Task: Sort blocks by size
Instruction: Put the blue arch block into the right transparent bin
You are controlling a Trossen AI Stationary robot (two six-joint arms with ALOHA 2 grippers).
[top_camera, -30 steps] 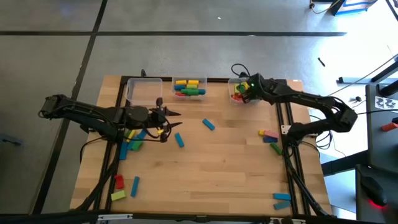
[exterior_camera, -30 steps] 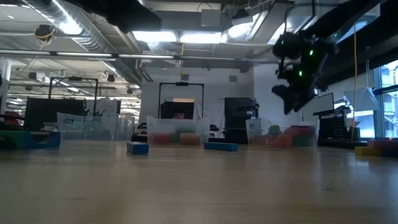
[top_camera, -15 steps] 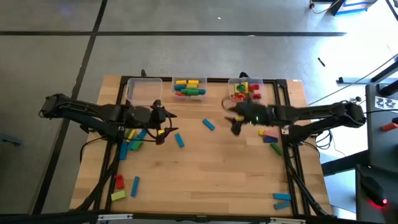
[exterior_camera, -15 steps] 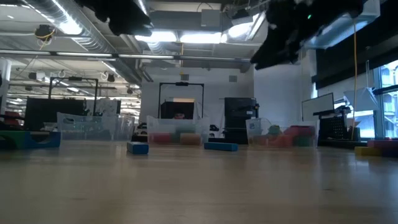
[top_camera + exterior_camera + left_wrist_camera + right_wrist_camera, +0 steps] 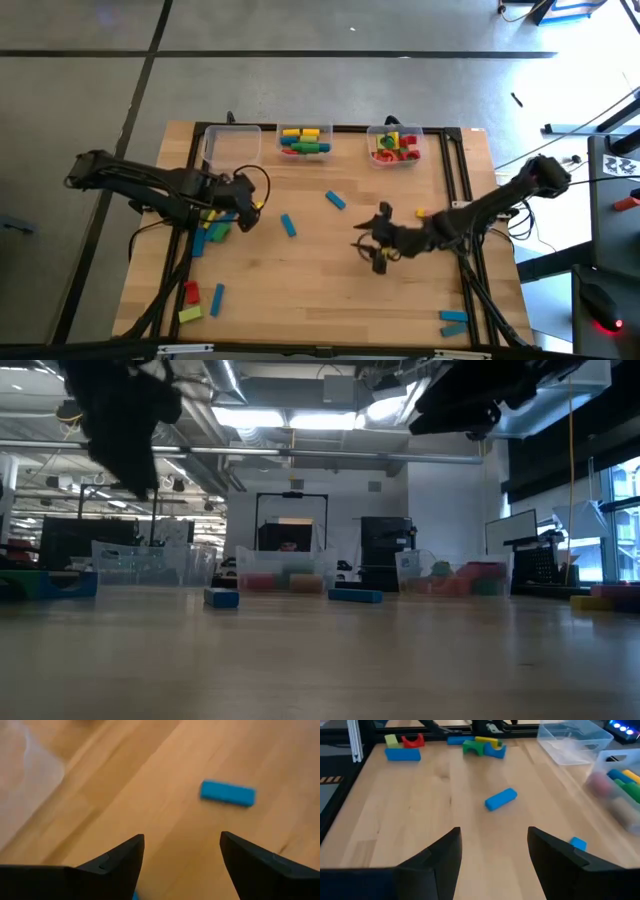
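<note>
Sorting partly done. Three clear bins sit along the far edge of the counter: left bin looks empty, middle bin holds a handful of longer blocks (yellow, blue, red, green), right bin holds small red, yellow and green pieces.

Plenty left loose:
- two blue blocks mid-counter, one nearer the left arm, one toward the bins
- a mixed pile of blue, green and yellow pieces by the left arm
- red, blue and yellow blocks at the near left corner
- pink, yellow and green ones by the right rail, partly under the right arm
- two blue ones at the near right corner

Left end effector hovers just beside the pile, fingers spread wide, holding nothing; its wrist view shows a blue block lying on bare wood ahead of the open fingers. Right end effector is out over mid-counter, well apart from the bins, fingers also apart and empty; its wrist view looks toward a blue block.

Judgement: under half done; neither arm carries anything, each seems to be lining up a next pick. Left bin has received nothing yet.
</note>
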